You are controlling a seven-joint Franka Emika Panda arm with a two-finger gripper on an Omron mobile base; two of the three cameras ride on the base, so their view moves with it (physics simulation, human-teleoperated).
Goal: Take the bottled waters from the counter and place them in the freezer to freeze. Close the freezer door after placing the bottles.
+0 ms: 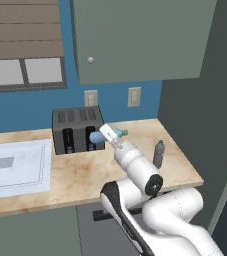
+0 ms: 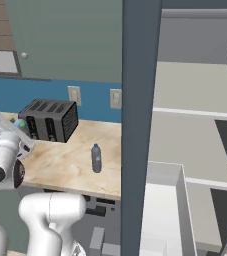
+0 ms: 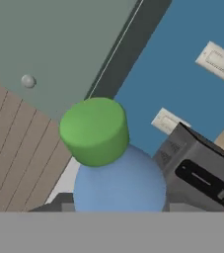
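From the hand view I see the blue bottle (image 3: 118, 180) hard up against the lens, its green cap (image 3: 94, 130) pointing towards me, so it sits right between the fingers. My pincer (image 1: 106, 136) is pinching that bottle (the jaws are narrow and the bottle is off the counter, tilted, in front of the toaster (image 1: 77, 130)). In the left base view its blue body pokes out on one side of the hand and the cap on the other. Further right, the grey bottle (image 1: 158, 154) stands upright on the counter (image 1: 75, 175), near the edge by the fridge. Beyond it, in the right base view, the freezer (image 2: 195, 130) stands open, pale shelves showing, with the freezer door (image 2: 140, 125) edge-on towards me.
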